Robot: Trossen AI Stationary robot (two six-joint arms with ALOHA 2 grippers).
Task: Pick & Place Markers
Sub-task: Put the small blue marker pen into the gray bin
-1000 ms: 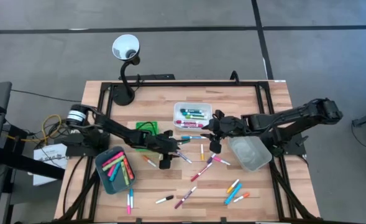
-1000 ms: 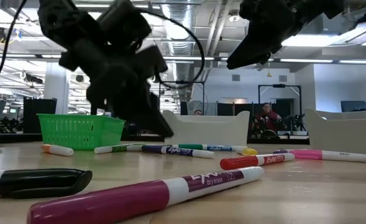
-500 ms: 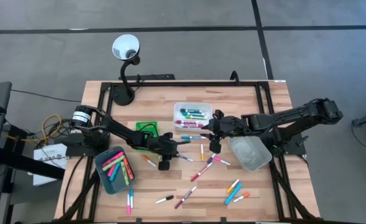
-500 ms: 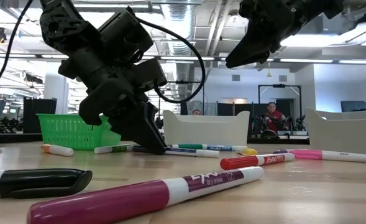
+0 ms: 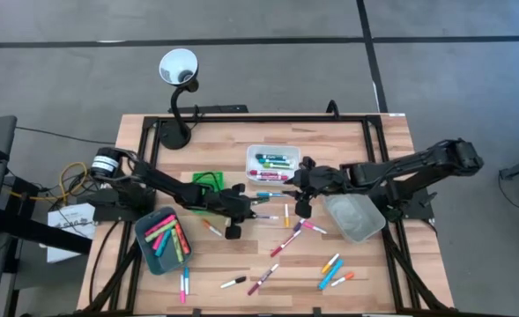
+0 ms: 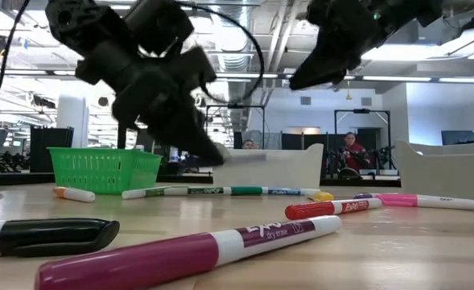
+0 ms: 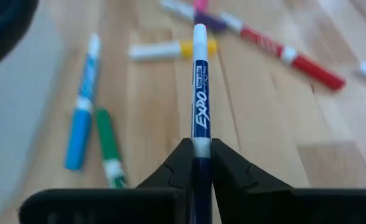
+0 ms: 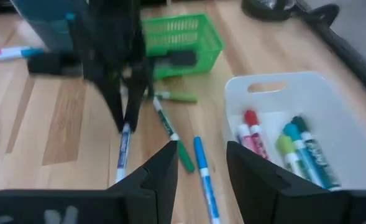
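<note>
Several markers [image 5: 285, 236] lie loose on the wooden table [image 5: 233, 132]. My left gripper [image 7: 201, 146] is shut on one of them, a white marker with a dark blue cap [image 7: 199, 93], held just above the table's middle [image 5: 257, 214]. It also shows in the right wrist view [image 8: 123, 148] below the left gripper [image 8: 123, 93]. My right gripper [image 8: 201, 168] stands open and holds nothing. It hangs higher up [image 6: 301, 80], right of centre [image 5: 301, 208], near the white tray [image 5: 272, 151]. My left gripper pinches the marker's dark cap end [image 7: 201, 163] between its two fingers. The fingers slant down from the table's left side and lie along the marker, whose white barrel [image 7: 199, 56] sticks out ahead of them. The marker is lifted clear of the table, about level.
A green basket [image 5: 208, 187] stands behind the left gripper. A teal tray [image 5: 146, 251] with pink markers is at the near left. A clear grey tray [image 5: 354, 218] is at the right. The white tray holds several markers. A lamp [image 5: 178, 69] stands at the far left.
My left gripper has shut on the dark-capped marker, which lay on the table under its fingers, and has then risen. The marker has come off the wood and now hangs clear. My right gripper has stayed where it was.
</note>
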